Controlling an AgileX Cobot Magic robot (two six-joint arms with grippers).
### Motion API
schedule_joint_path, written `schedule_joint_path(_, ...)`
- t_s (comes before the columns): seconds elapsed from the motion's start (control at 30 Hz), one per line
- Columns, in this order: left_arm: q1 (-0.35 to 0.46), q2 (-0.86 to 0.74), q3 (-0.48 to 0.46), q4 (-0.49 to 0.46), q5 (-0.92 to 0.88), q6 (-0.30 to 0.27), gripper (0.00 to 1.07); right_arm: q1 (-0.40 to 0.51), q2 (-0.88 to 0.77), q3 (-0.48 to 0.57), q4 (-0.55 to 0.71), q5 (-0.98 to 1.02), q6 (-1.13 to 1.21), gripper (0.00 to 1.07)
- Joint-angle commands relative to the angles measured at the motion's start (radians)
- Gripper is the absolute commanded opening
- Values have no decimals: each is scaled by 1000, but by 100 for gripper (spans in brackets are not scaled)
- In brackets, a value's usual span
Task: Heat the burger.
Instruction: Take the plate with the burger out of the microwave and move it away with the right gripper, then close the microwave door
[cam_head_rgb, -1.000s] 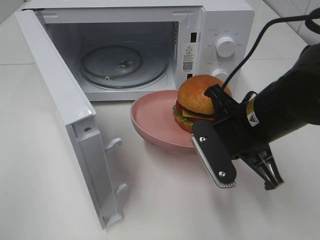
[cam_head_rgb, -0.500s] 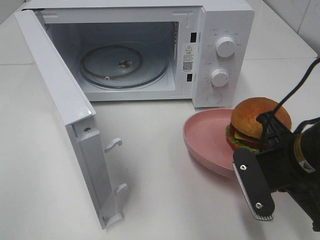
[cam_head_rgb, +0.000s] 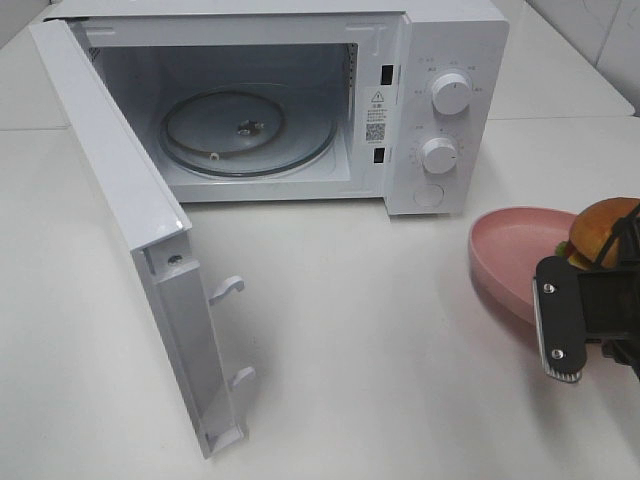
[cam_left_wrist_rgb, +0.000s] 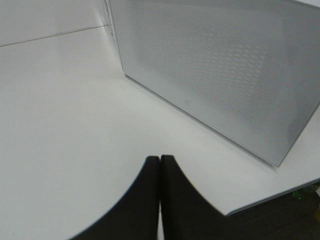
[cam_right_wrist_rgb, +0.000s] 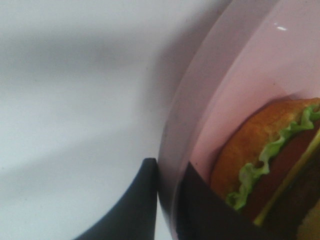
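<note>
Exterior high view, right edge: we see the right gripper (cam_head_rgb: 585, 320) pinching the rim of the pink plate (cam_head_rgb: 505, 255), one finger inside and one outside the wall, as the right wrist view confirms (cam_right_wrist_rgb: 167, 200). The burger (cam_head_rgb: 600, 232) sits on that plate, partly cut off at the frame's right edge. Holding the rim, we judge, lets the arm carry the burger without touching it. The microwave (cam_head_rgb: 440, 110) stands in the upper half, door (cam_head_rgb: 130, 240) swung open at left, glass turntable (cam_head_rgb: 248, 130) bare. Compared with a second ago, plate and burger have moved from just before the microwave's opening to far right. The left gripper (cam_left_wrist_rgb: 160, 167) shows its fingers pressed together.
</note>
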Motion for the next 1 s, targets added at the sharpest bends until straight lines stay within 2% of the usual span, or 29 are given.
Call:
schedule_joint_path(0.03, 3, -21, 4, -7, -16, -5, 0, -56, 25, -2, -51, -16, 5, 0)
schedule_joint_path(0.1, 3, -21, 4, -7, -16, -5, 0, -96, 74, -4, -70, -38, 6, 0)
schedule_joint_path(0.3, 3, -21, 4, -7, -16, -5, 0, -107, 143, -4, -86, -66, 7, 0)
schedule_joint_path(0.37, 3, -21, 4, -7, -16, -5, 0, -106, 147, -4, -86, -122, 51, 5)
schedule_joint_path(0.47, 3, -21, 4, -7, -16, -5, 0, -105, 147, -4, -86, -129, 66, 8)
schedule_joint_path(0.53, 3, -21, 4, -7, -16, -5, 0, -104, 147, -4, -86, -131, 107, 19)
schedule_joint_path(0.57, 3, -21, 4, -7, -16, -5, 0, -104, 147, -4, -86, -131, 107, 19)
schedule_joint_path(0.6, 3, -21, 4, -7, -16, -5, 0, -104, 147, -4, -86, -131, 125, 29)
schedule_joint_path(0.63, 3, -21, 4, -7, -16, -5, 0, -104, 147, -4, -86, -131, 125, 29)
schedule_joint_path(0.7, 3, -21, 4, -7, -16, -5, 0, -104, 137, -4, -86, -139, 153, 48)
schedule_joint_path(0.8, 3, -21, 4, -7, -16, -5, 0, -104, 93, -4, -86, -171, 159, 52)
schedule_joint_path(1.0, 3, -21, 4, -7, -16, -5, 0, -104, -15, -4, -86, -197, 162, 52)
